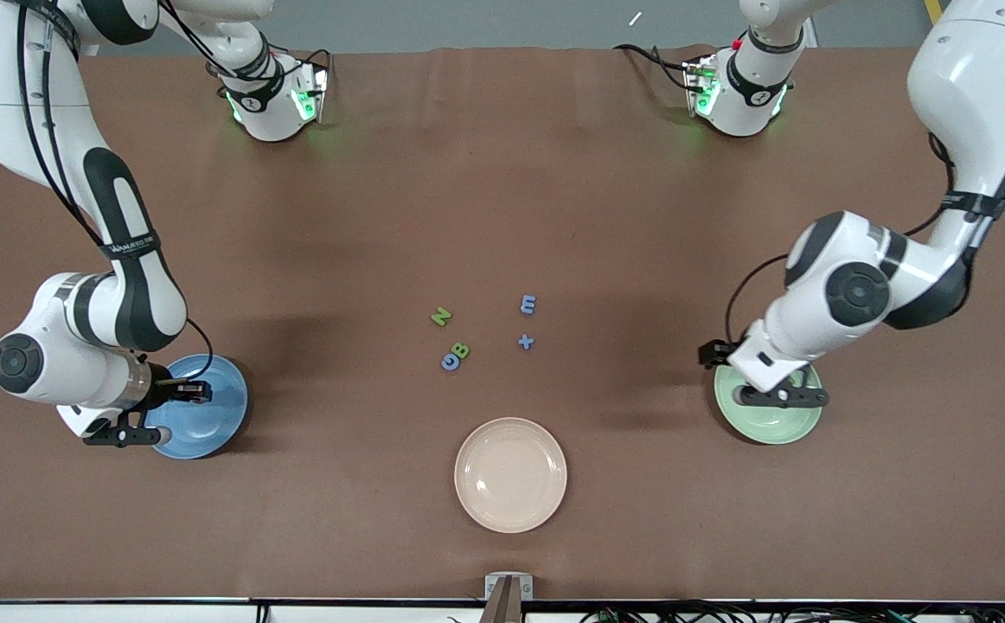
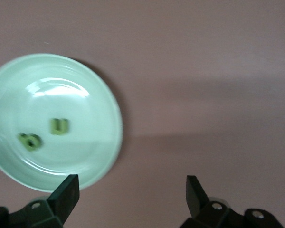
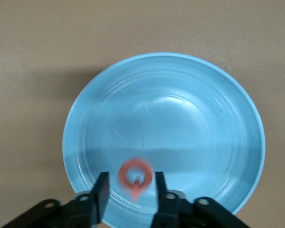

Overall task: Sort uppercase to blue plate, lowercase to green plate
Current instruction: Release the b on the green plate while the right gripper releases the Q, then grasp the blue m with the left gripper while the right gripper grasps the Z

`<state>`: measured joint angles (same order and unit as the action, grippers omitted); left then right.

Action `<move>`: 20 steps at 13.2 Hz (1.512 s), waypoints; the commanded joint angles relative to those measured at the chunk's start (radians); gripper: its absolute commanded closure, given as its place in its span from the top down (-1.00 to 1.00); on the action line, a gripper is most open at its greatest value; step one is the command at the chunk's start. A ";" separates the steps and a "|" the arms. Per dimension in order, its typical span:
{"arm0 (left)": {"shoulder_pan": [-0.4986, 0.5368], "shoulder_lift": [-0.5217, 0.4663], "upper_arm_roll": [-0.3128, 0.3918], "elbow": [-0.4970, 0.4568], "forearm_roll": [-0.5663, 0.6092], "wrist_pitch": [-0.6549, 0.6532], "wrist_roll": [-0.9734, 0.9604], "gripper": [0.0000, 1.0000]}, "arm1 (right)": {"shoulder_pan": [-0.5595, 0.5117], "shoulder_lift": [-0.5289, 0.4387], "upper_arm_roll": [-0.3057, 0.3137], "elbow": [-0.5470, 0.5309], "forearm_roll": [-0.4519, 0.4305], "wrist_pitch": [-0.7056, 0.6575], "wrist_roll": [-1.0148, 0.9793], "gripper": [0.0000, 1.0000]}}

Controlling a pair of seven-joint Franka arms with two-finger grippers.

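My right gripper [image 1: 144, 433] hangs over the rim of the blue plate [image 1: 217, 415]. In the right wrist view its fingers [image 3: 102, 192] stand open around a blurred pink-red Q [image 3: 135, 175], with gaps on both sides, above the blue plate [image 3: 180, 95]. My left gripper [image 1: 784, 398] is open and empty over the green plate [image 1: 792, 428]. The left wrist view shows that gripper [image 2: 133, 190] at the edge of the green plate [image 2: 85, 80], which holds two green letters [image 2: 59, 126] [image 2: 30, 141]. Mid-table lie a green N [image 1: 440, 317], green B [image 1: 461, 350], blue C [image 1: 450, 361], blue m [image 1: 528, 304] and blue x [image 1: 526, 342].
A cream plate [image 1: 510, 474] sits nearer the front camera than the loose letters. A small grey mount [image 1: 508, 588] stands at the table's front edge. Both arm bases stand along the edge farthest from the camera.
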<state>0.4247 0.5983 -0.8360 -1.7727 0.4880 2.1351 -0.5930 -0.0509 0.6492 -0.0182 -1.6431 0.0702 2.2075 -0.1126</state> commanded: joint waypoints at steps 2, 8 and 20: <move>-0.163 0.029 0.008 0.027 0.017 -0.018 -0.265 0.78 | 0.006 -0.003 0.017 -0.009 -0.007 0.001 0.010 0.46; -0.462 0.110 0.109 0.101 0.020 -0.017 -0.515 0.56 | 0.235 -0.088 0.026 -0.075 0.017 -0.094 0.488 0.50; -0.656 0.250 0.181 0.111 0.130 0.149 -0.459 0.19 | 0.649 -0.065 0.024 -0.213 0.154 0.225 1.226 0.49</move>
<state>-0.2149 0.8368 -0.6597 -1.6838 0.6016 2.2816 -1.0542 0.5745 0.5866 0.0171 -1.8254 0.2065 2.3843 1.0659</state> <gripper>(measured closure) 0.401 0.251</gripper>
